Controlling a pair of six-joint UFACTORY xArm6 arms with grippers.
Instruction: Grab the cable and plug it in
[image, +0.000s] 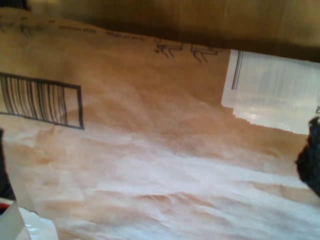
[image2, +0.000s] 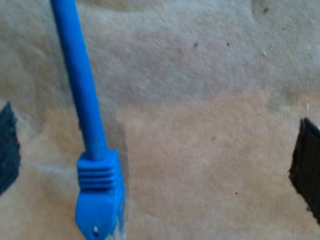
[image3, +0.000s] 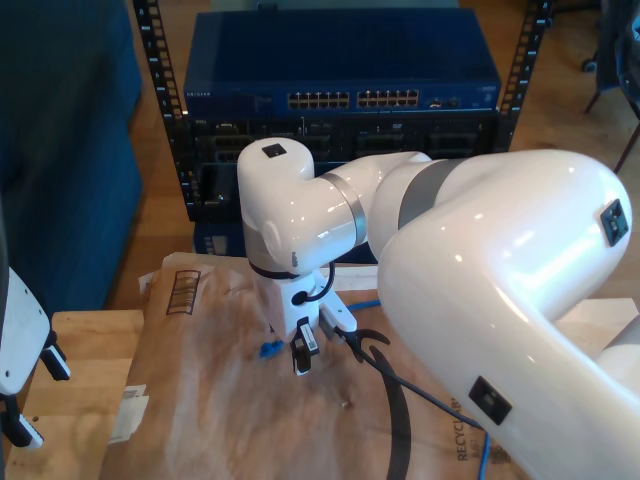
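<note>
Cable (image2: 85, 115) between open second claw (image2: 155, 160).

We see a crumpled brown paper sheet (image3: 210, 400) with a printed barcode (image: 40, 100) and a white label (image: 272, 92) covering the wooden table (image3: 80, 350), and behind it a rack (image3: 165, 110) holding a blue network switch (image3: 340, 70) with rows of ports (image3: 350, 99).
</note>
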